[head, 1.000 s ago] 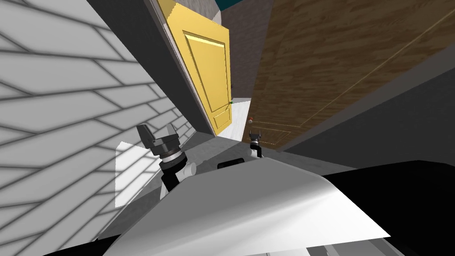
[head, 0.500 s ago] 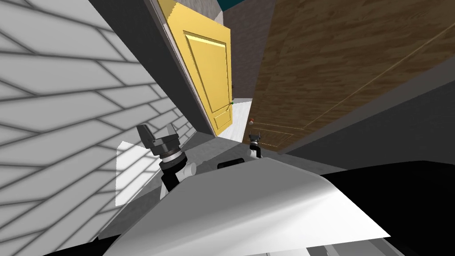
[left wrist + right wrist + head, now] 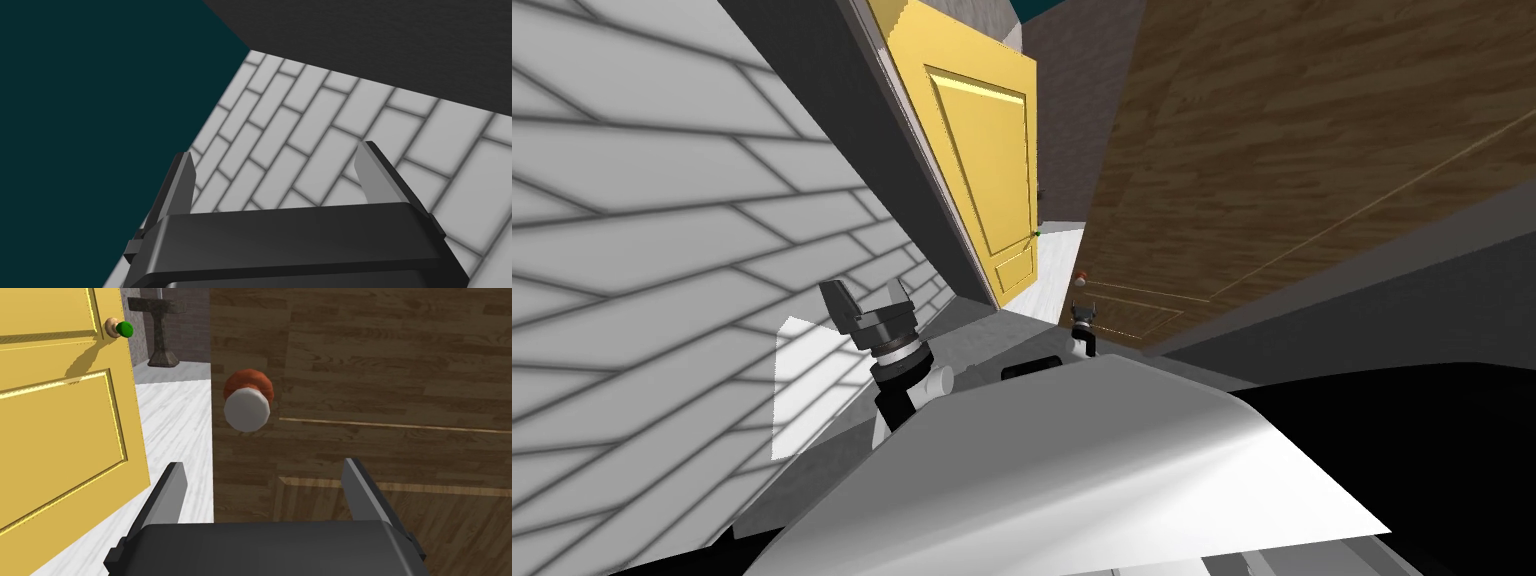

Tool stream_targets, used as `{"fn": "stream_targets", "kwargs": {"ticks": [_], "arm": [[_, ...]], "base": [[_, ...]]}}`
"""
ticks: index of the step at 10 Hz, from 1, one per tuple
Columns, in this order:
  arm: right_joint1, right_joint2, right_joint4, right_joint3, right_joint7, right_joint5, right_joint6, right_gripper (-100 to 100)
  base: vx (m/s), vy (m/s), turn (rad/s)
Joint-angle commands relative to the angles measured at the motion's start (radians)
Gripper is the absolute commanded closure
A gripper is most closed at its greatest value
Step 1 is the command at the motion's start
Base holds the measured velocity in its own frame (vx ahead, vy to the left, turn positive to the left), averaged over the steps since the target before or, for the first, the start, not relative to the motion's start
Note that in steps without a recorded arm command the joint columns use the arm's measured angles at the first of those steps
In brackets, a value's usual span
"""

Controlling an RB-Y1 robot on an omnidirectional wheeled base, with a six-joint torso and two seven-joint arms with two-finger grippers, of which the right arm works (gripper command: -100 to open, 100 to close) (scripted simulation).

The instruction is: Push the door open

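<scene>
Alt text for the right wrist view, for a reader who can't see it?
The open right hand faces a brown wooden door, its round white knob just ahead. A yellow door stands beside it, white floor between them.

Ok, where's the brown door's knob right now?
In the right wrist view, the knob sits on the brown door near its edge, ahead of the open right end effector.
</scene>
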Motion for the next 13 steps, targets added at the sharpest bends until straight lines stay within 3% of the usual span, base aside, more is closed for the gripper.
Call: {"fn": "stream_targets", "kwargs": {"ticks": [1, 4, 9, 13], "arm": [[-0.012, 0.004, 0.037, 0.001, -0.025, -0.013, -0.009, -100], [-0.039, 0.022, 0.116, 0.001, -0.078, -0.048, -0.025, -100], [-0.028, -0.020, 0.118, -0.001, -0.088, -0.044, -0.037, -100], [-0.024, -0.013, 0.130, -0.004, -0.103, -0.048, -0.046, -100]], "base": [[0.091, -0.066, 0.053], [0.113, -0.072, 0.071], [0.145, -0.085, 0.031], [0.170, -0.117, 0.027]]}}
